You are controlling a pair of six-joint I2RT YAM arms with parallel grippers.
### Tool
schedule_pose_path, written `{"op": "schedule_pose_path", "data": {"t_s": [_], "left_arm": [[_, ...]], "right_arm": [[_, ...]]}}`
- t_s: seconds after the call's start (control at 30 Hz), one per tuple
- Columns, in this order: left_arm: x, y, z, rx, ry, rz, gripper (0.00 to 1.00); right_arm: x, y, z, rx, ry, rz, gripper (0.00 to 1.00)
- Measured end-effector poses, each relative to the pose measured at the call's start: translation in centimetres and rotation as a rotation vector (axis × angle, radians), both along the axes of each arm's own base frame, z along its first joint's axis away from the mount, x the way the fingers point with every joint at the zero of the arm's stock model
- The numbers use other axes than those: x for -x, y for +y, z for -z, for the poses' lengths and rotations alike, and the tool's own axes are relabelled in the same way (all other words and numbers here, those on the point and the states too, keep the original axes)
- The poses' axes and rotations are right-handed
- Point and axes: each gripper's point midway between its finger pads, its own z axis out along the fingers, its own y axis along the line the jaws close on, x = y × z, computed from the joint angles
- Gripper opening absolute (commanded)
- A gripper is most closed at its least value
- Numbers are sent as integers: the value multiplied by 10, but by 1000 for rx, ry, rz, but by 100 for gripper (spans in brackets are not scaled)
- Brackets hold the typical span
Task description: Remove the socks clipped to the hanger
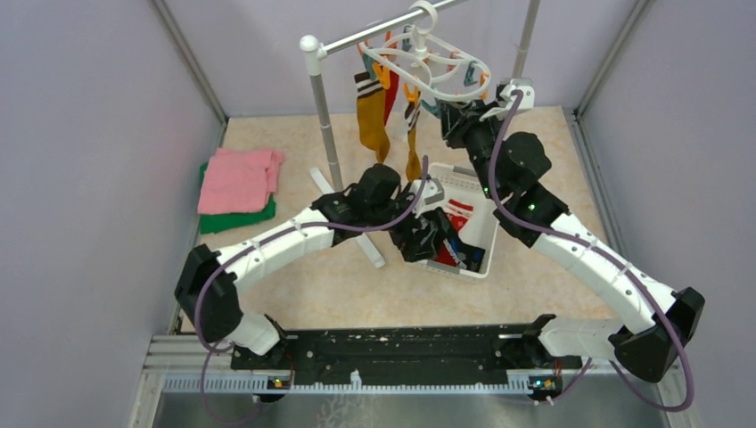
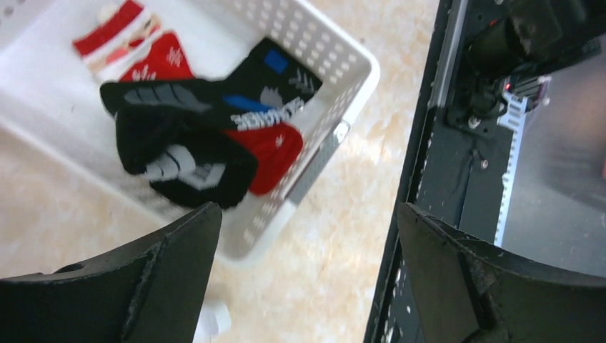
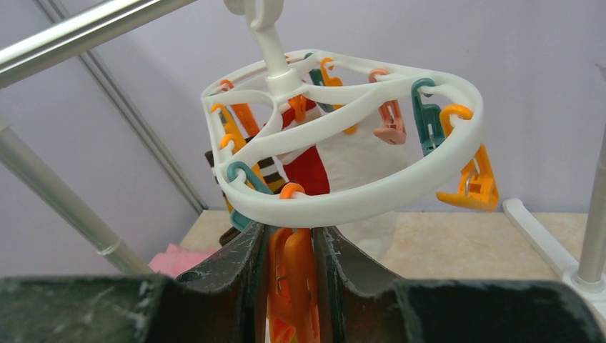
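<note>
Two arms, top view: left jaws hang over the basket [image 1: 481,192] on the table [image 1: 357,285]; right jaws reach up under the hanger [image 1: 428,64], their tips too dark and small to read here.
Socks, top view: a few hang from the hanger's left side, the mustard sock [image 1: 372,123] clearest, a red one half hidden behind it; others lie in the basket, mostly covered by the left arm.
Cloths: pink cloth [image 1: 237,178] on green cloth [image 1: 234,220], far left, well apart from the basket.
Left wrist view: left jaws wide apart, holding nothing, above the basket's corner; black socks [image 2: 179,143] lie over a red sock [image 2: 275,146]; picture blurred, basket cut off at the left edge.
Right wrist view: right jaws narrow, pinching an orange clip [image 3: 293,279] under the hanger's near rim; the clip's lower end runs out of frame.
Behind the ring: red and white fabric, seen only in part; how many socks hang there, cannot tell.
</note>
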Motion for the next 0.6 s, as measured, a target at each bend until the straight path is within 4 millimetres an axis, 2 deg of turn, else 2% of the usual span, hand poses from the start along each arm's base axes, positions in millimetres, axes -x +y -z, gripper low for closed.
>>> {"op": "schedule_pose_path", "data": {"t_s": [0.07, 0.13, 0.27, 0.33, 0.43, 0.6], "left_arm": [[5, 19, 1, -25, -7, -21, 99], [1, 36, -2, -39, -22, -63, 99], [-22, 63, -15, -35, -54, -168, 99], [-32, 70, -19, -31, -54, -206, 99], [-46, 69, -31, -19, -62, -252, 99], [-77, 52, -71, 83, -59, -316, 99]], "right_arm": [[-1, -4, 1, -1, 6, 8, 0], [0, -10, -1, -8, 5, 16, 0], [3, -22, -2, -21, 3, 28, 0], [5, -26, -2, -25, 4, 30, 0], [5, -29, -4, -31, 0, 29, 0], [6, -31, -5, -42, 4, 20, 0]]}}
